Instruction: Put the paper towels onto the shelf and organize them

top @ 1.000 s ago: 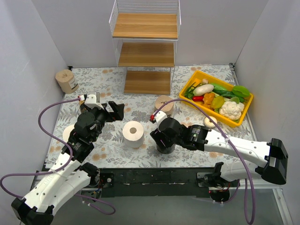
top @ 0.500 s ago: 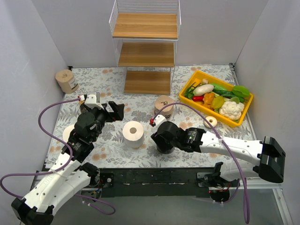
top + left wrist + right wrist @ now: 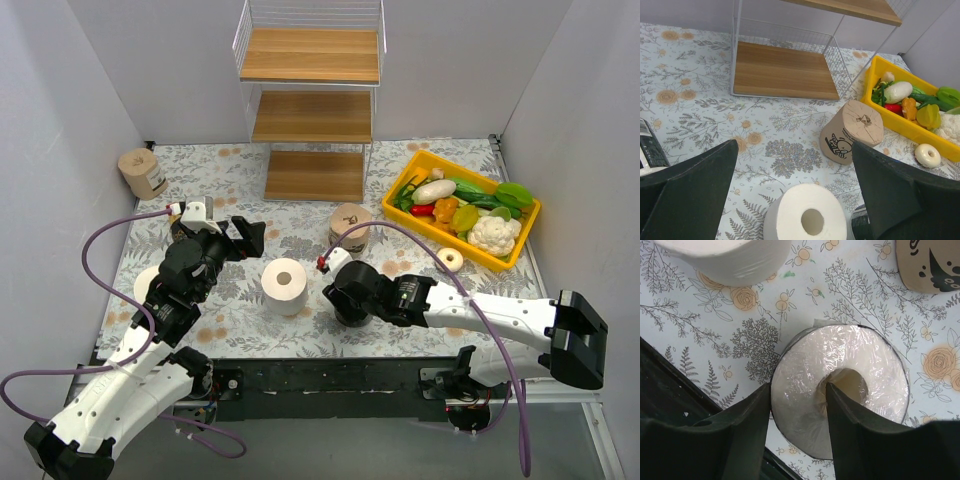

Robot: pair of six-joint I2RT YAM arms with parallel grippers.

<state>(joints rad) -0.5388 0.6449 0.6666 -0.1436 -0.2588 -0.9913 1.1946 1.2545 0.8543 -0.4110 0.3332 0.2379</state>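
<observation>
Right gripper (image 3: 799,390): we find its fingers astride the wall of the black-wrapped roll (image 3: 875,385), one outside and one in the core, seemingly pinching it. The roll stands on the floral cloth (image 3: 705,340). Left gripper (image 3: 794,150): spread wide, holding nothing, above the white roll (image 3: 805,220); the shelf (image 3: 312,110) stands well apart.

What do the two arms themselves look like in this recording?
The left arm and right arm match: white links, bulky black joints, wide matte-black jaws. A purple cable loops along each, ending at a white, red-tipped plug near the wrist.
</observation>
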